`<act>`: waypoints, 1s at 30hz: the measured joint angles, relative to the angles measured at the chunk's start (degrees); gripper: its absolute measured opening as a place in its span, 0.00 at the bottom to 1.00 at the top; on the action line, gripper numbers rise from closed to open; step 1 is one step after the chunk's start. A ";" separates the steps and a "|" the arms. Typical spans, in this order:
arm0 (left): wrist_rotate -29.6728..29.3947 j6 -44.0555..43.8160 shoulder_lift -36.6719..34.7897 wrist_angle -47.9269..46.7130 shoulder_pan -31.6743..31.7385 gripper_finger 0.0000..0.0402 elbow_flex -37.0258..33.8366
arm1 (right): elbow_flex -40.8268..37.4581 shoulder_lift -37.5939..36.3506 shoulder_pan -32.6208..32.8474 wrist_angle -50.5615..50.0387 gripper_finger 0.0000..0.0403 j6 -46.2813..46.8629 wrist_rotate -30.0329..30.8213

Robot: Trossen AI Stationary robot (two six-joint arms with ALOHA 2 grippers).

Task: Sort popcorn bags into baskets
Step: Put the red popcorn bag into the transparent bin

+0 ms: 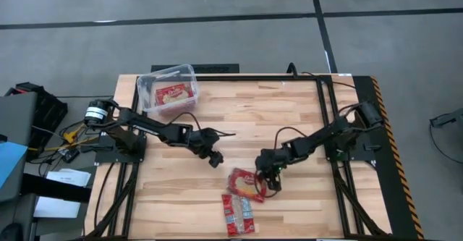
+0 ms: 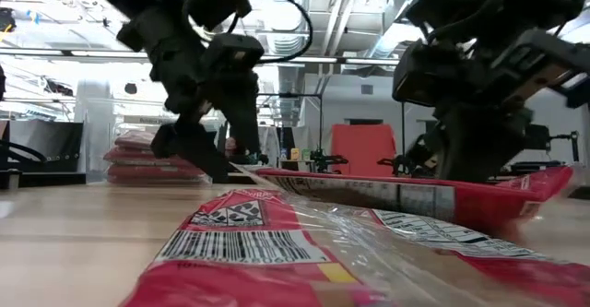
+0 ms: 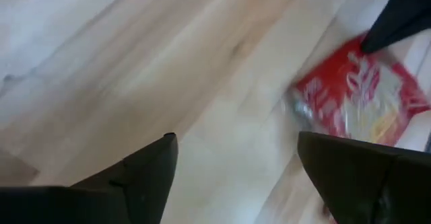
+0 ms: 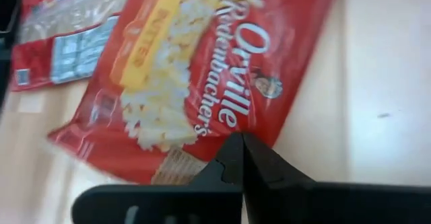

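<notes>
Our right gripper, fingers together, grips the bag at centre bottom; it could skid. Left gripper, fingers apart, hovers empty mid-frame.

two red popcorn bags lie flat, overlapping, near the table's front edge; more red ones sit inside the clear tub at the far-left corner.
</notes>
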 joint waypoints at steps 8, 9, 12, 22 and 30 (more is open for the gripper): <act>0.83 -7.57 0.02 13.91 2.88 0.71 -7.38 | 0.00 0.00 -3.59 0.38 0.02 -8.28 -0.11; 0.84 -7.01 0.04 14.43 3.20 0.71 -7.40 | 0.00 0.00 -3.94 0.42 0.02 -10.10 -0.11; 2.54 -5.94 0.90 18.23 4.65 0.71 -7.25 | 0.00 0.00 -5.40 0.70 0.03 -14.61 -0.13; 7.50 -6.59 9.11 23.25 6.18 0.71 -3.52 | 7.50 -2.67 -15.02 -1.36 0.03 -12.90 1.84; 4.86 -10.31 11.26 29.41 5.97 0.71 -3.62 | 8.96 -7.19 -8.81 -10.46 0.02 -5.16 4.14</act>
